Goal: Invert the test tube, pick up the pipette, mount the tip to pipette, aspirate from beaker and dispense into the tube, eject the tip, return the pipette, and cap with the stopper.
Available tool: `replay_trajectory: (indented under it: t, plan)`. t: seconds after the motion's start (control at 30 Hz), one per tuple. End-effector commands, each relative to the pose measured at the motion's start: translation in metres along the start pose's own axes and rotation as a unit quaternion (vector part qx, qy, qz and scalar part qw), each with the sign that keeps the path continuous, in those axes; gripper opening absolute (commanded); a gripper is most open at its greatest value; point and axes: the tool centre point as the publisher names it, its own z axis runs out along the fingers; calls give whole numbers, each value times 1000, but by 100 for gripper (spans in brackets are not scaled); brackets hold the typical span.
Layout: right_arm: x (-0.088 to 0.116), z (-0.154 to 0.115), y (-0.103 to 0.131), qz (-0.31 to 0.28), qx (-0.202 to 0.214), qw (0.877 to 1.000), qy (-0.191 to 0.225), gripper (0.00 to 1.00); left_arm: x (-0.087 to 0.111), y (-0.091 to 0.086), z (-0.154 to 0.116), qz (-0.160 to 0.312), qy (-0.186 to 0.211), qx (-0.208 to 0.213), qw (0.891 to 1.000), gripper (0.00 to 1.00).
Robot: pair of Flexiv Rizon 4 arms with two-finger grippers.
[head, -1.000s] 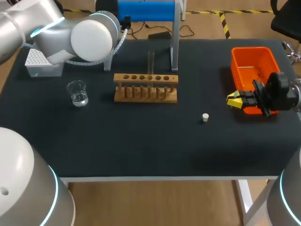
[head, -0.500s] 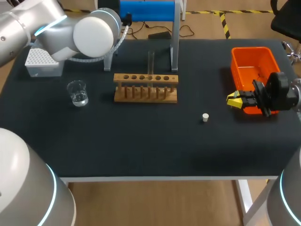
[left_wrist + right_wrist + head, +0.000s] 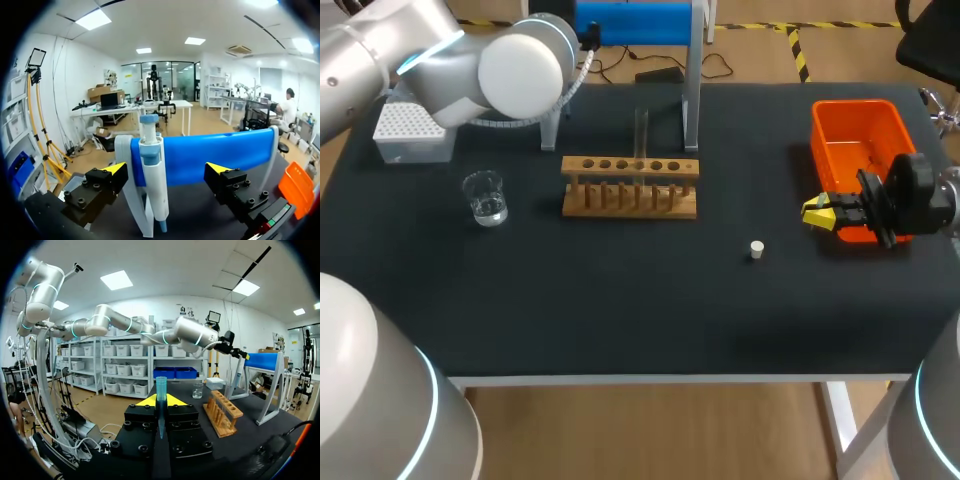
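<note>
The blue-and-white pipette [image 3: 152,170] hangs on its stand, whose blue crossbar [image 3: 220,155] runs behind it. My left gripper [image 3: 166,170] is open, its fingers to either side of the pipette without touching it. In the head view my left arm hides that gripper. My right gripper [image 3: 817,212] hovers beside the orange bin [image 3: 895,125], shut on a blue pipette tip [image 3: 161,390]. A clear test tube [image 3: 641,130] stands upright in the wooden rack [image 3: 630,187]. The beaker [image 3: 485,197] holds water left of the rack. The white stopper [image 3: 757,249] lies on the mat.
A white tip box [image 3: 405,130] sits at the back left corner, under my left arm. The pipette stand's posts [image 3: 691,90] rise just behind the rack. The black mat [image 3: 620,300] is bare toward the front edge.
My left arm has shifted slightly toward the back of the table, at the pipette stand. My right arm and the objects on the table have stayed still.
</note>
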Motion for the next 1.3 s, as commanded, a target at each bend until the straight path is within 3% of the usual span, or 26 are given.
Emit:
replay_trajectory:
  t: [0.03,0.37,0.4,0.47,0.5,0.73,0.83,0.9,1.17,1.27,1.3]
  plan:
    - [1,0,0,0,0,1000,0,0,-1,-2,7,1,3,-2,1000,100]
    - [1,0,0,0,0,1000,0,0,-1,-3,12,1,4,0,1000,100]
    - [1,0,0,0,0,1000,0,0,-1,-4,12,1,4,1,1000,95]
    - [1,0,0,0,0,1000,0,0,0,-4,13,0,5,1,1000,95]
    - [1,0,0,0,0,1000,0,0,0,-3,13,0,6,1,1000,89]
    - [1,0,0,0,0,1000,0,0,1,-2,13,-2,5,-1,1000,89]
    - [1,0,0,0,0,1000,0,0,0,-2,14,-4,3,-1,1000,83]
    - [1,0,0,0,0,1000,0,0,-1,-2,14,-6,2,-1,1000,69]
    - [1,0,0,0,0,1000,0,0,-2,-3,15,-8,-1,0,1000,70]
    - [1,0,0,0,0,1000,0,0,-2,-2,16,-8,-2,0,1000,63]
    - [1,0,0,0,0,1000,0,0,-2,-2,17,-9,-2,-1,1000,56]
